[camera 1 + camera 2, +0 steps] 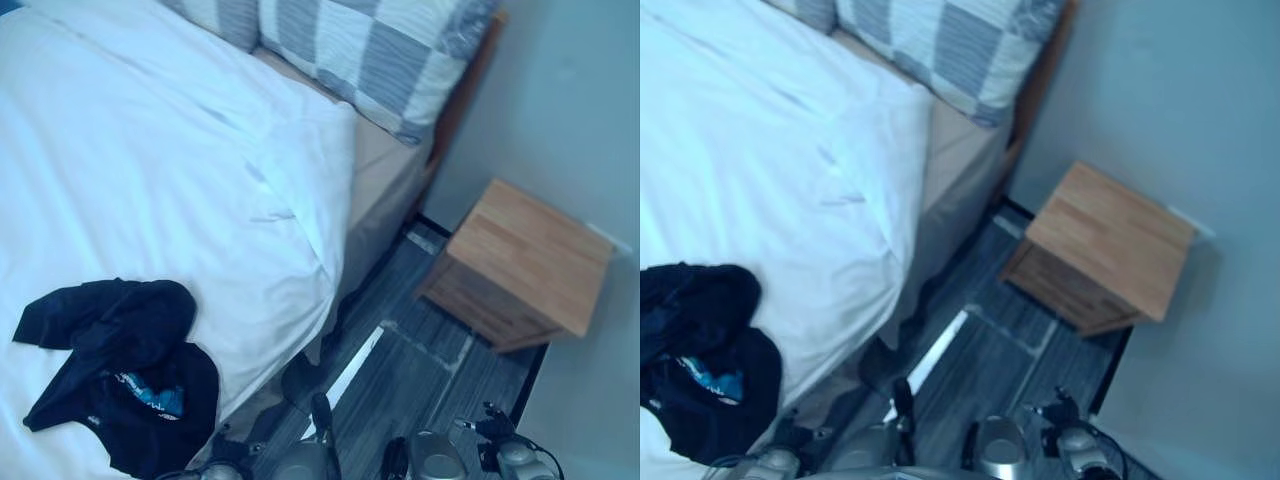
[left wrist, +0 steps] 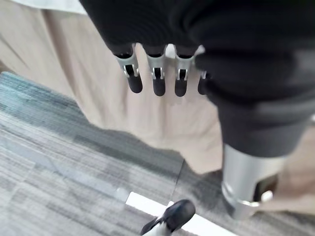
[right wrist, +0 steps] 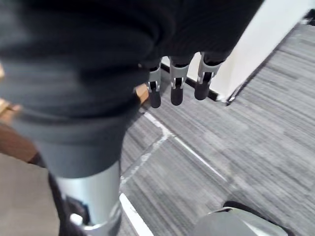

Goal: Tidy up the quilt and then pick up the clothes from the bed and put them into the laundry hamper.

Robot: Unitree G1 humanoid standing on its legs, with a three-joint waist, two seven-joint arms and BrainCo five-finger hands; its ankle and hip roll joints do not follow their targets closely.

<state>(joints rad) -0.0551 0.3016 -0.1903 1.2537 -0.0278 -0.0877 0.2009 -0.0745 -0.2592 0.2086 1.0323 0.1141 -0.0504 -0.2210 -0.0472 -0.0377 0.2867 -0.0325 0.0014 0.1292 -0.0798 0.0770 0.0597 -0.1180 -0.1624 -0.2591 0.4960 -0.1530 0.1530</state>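
Observation:
A white quilt lies spread over the bed, its corner hanging over the bed's right side. A dark garment with a blue print lies crumpled on the quilt near the bed's front left. My left hand hangs with straight fingers beside the beige side of the bed, above the grey floor, holding nothing. My right hand hangs over the grey floor with straight fingers, also holding nothing.
Two grey-and-white checked pillows lie at the head of the bed. A wooden nightstand stands against the wall to the right of the bed. A strip of grey floor runs between bed and nightstand.

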